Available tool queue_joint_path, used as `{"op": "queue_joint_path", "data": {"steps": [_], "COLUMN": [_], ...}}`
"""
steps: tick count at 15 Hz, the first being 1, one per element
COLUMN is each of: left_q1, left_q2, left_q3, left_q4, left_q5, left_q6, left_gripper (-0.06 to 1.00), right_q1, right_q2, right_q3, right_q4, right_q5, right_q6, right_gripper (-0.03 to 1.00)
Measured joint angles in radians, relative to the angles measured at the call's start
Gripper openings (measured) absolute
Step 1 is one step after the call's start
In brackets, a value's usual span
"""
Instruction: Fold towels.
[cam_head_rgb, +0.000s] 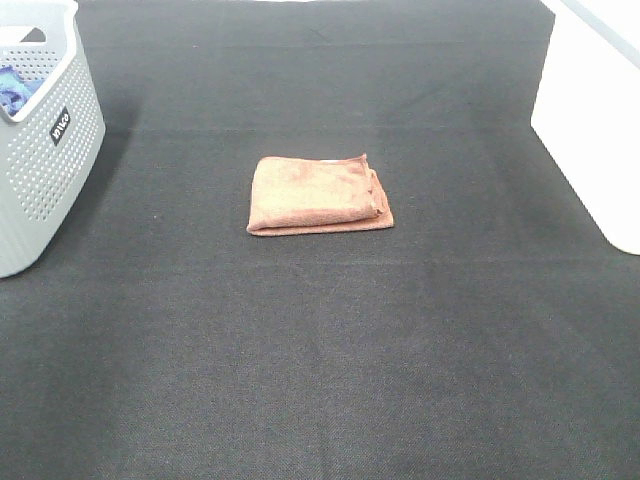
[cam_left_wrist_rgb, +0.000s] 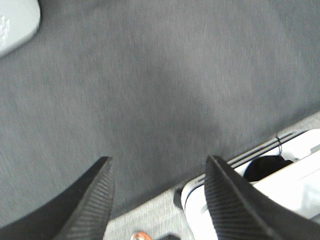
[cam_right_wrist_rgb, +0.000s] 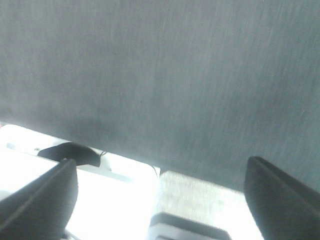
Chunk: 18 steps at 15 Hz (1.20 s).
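A reddish-brown towel lies folded into a small rectangle on the black mat, a little behind the middle of the exterior high view. Its layered edges face right. Neither arm shows in that view. In the left wrist view my left gripper is open and empty above bare mat near the table's edge. In the right wrist view my right gripper is open wide and empty, also above bare mat by the edge. The towel shows in neither wrist view.
A grey perforated basket stands at the left edge with a blue cloth inside. A white box stands at the right edge. White equipment sits beyond the mat's edge in the left wrist view.
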Motion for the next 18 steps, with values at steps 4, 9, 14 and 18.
{"op": "queue_joint_path", "data": {"steps": [4, 9, 14, 18], "left_q1": [0.0, 0.0, 0.0, 0.0], "left_q2": [-0.251, -0.358, -0.36, -0.36], "left_q3": [0.12, 0.178, 0.21, 0.21], "left_q4": [-0.016, -0.121, -0.169, -0.169], "left_q5": [0.0, -0.033, -0.093, -0.093], "left_q6": [0.027, 0.183, 0.261, 0.263], "left_gripper": [0.53, 0.53, 0.53, 0.53], "right_q1": [0.0, 0.0, 0.0, 0.0], "right_q2": [-0.244, -0.405, -0.405, -0.405], "right_q3": [0.095, 0.108, 0.108, 0.108], "right_q4": [-0.002, -0.003, -0.001, -0.001], "right_q5": [-0.037, -0.038, -0.038, -0.038], "right_q6": [-0.035, -0.051, -0.051, -0.051], "right_gripper": [0.85, 0.85, 0.85, 0.85]}}
